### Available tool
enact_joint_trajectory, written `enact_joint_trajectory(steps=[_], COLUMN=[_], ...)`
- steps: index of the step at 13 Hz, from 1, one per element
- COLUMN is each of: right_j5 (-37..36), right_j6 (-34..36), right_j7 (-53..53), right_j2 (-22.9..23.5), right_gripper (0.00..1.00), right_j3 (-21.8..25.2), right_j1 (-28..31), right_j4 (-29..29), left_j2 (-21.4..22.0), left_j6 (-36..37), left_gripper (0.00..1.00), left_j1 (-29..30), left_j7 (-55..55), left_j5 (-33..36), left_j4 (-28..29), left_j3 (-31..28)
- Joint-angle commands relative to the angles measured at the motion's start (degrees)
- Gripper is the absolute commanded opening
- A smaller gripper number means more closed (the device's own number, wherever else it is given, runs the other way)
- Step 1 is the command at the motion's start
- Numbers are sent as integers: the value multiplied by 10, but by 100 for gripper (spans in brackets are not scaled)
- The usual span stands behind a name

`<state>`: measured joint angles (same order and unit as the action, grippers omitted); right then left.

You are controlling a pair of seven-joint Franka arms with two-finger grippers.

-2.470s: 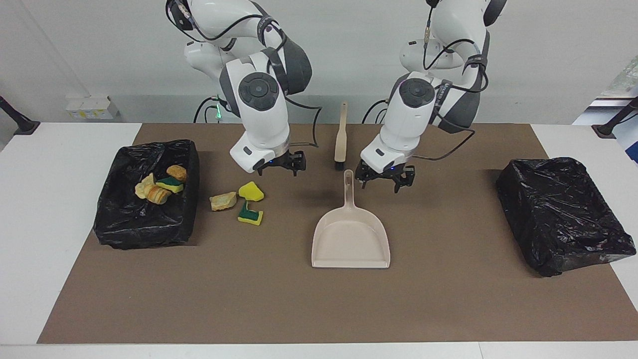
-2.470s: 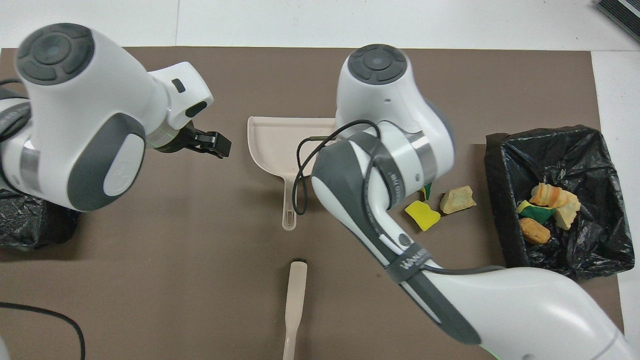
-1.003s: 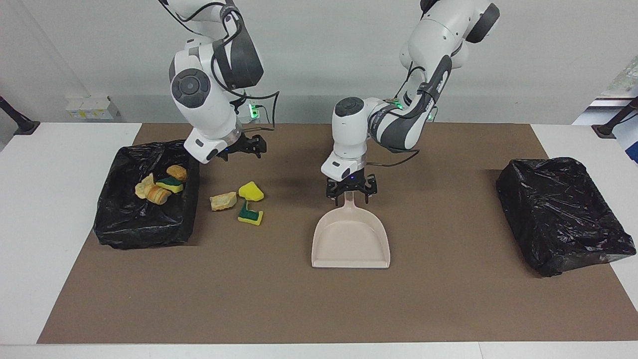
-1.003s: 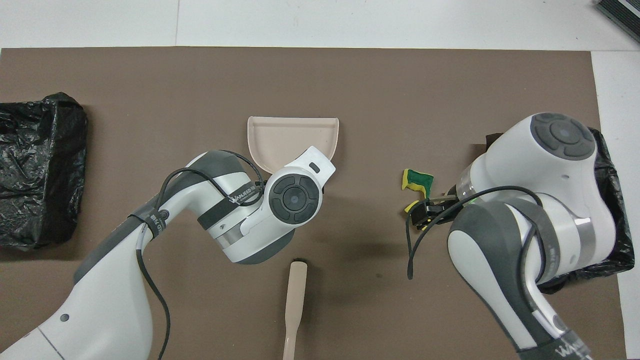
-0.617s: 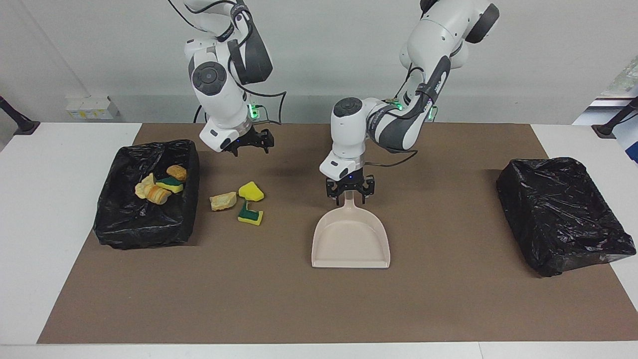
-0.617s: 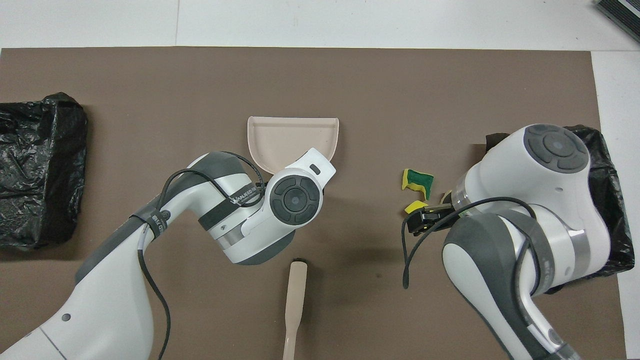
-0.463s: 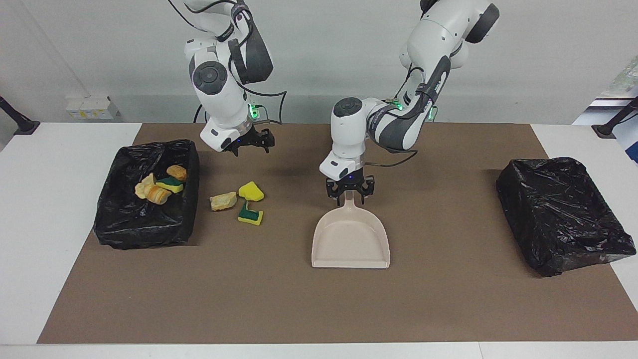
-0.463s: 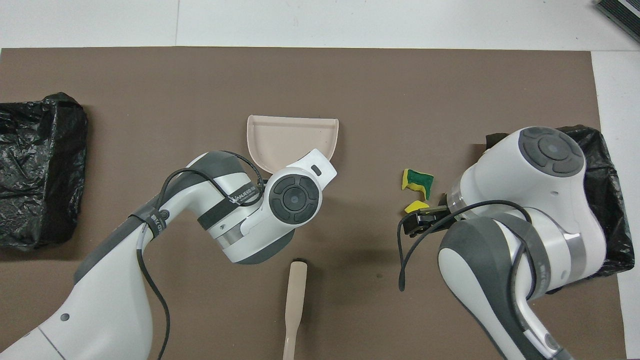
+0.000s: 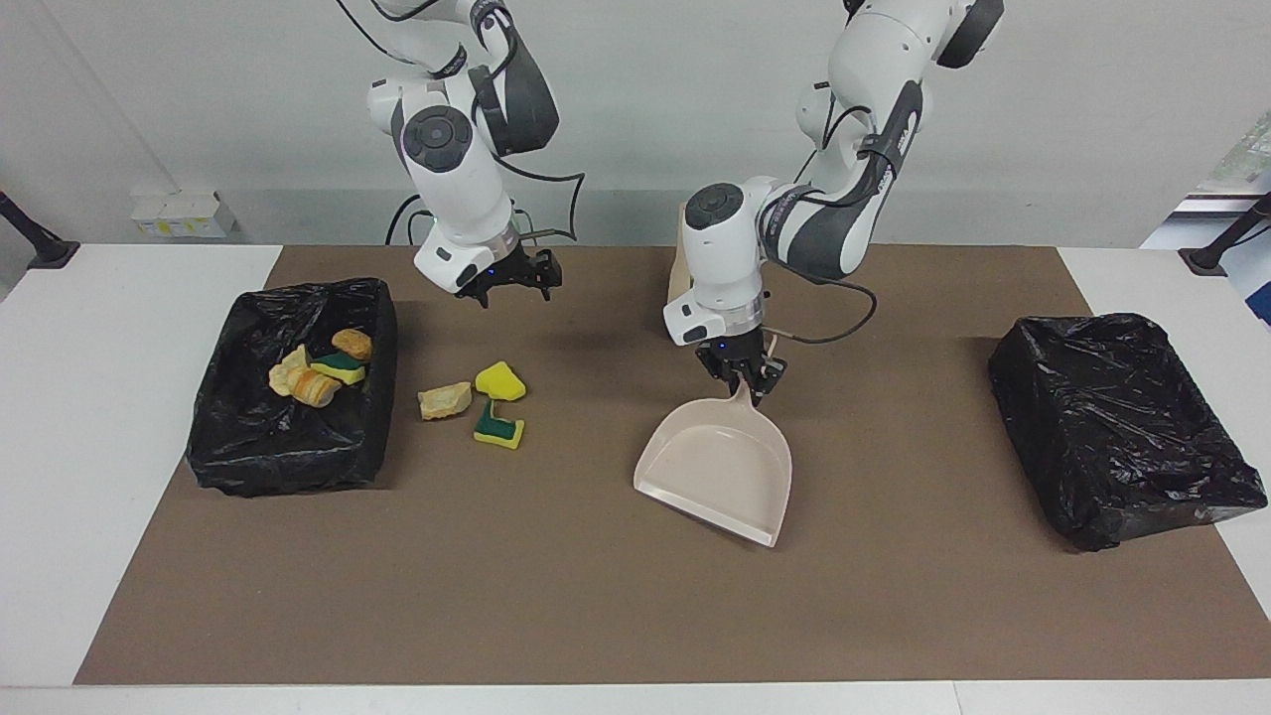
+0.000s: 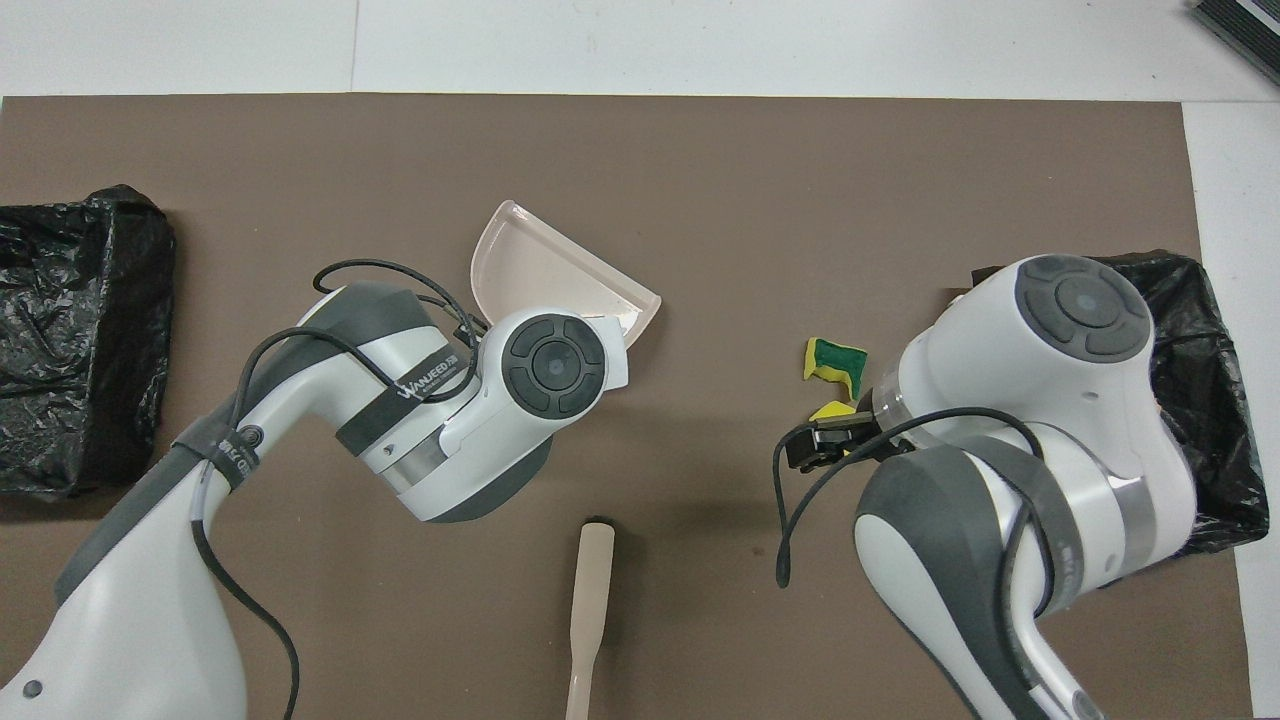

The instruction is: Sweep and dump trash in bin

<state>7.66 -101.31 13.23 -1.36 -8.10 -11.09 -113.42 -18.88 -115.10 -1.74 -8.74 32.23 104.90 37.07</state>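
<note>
Lying loose on the brown mat [image 9: 596, 616] are three scraps of trash: a tan chunk [image 9: 444, 400], a yellow sponge piece [image 9: 499, 381] and a green-and-yellow sponge piece [image 9: 498, 427], clustered together beside the bin [image 9: 288, 452] at the right arm's end of the table. More scraps [image 9: 320, 370] sit inside that bin, on its black liner. The dustpan [image 9: 718, 469] is near the middle of the mat, its pan turned askew with the mouth angled toward the right arm's end and tipped off the mat. The left gripper [image 9: 743, 379] is clamped on the dustpan's handle, fingers pressed together around it. The brush [image 10: 590, 610] lies flat on the mat nearer the robots than the dustpan, well apart from it; the left arm hides most of it in the facing view. The right gripper [image 9: 511, 280] hangs in the air over bare mat near the bin's corner, fingers spread and holding nothing. A second black-lined bin [image 9: 1117, 427] stands at the left arm's end of the table.
</note>
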Motion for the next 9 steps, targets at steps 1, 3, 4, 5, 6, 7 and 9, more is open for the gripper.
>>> enact_joint_trajectory(steps=[1, 3, 4, 5, 6, 7, 9], right_j5=[6, 7, 7, 11, 22, 32, 37], right_j6=[-26, -51, -61, -63, -63, -64, -63], right_j7=[70, 113, 122, 123, 124, 125, 131], right_j2=[-7, -7, -7, -7, -7, -9, -21], right_gripper=[100, 100, 100, 100, 100, 100, 100], right_j3=[-2, -2, -2, -2, -2, -2, -4], right_j1=[-42, -73, -77, -78, -78, -78, -91], right_j4=[-15, -28, -29, -29, -30, -34, -48], left_j2=[29, 34, 35, 35, 35, 32, 24], left_j6=[41, 47, 48, 46, 44, 37, 14], left_gripper=[0, 0, 0, 0, 0, 0, 0], left_j1=[22, 30, 35, 38, 43, 52, 63], left_j7=[163, 247, 300, 333, 358, 389, 442], left_j5=[3, 0, -2, -2, -2, -2, -8], left_j4=[12, 15, 19, 19, 19, 19, 18], left_j3=[-3, -3, -3, -3, -4, -3, -9])
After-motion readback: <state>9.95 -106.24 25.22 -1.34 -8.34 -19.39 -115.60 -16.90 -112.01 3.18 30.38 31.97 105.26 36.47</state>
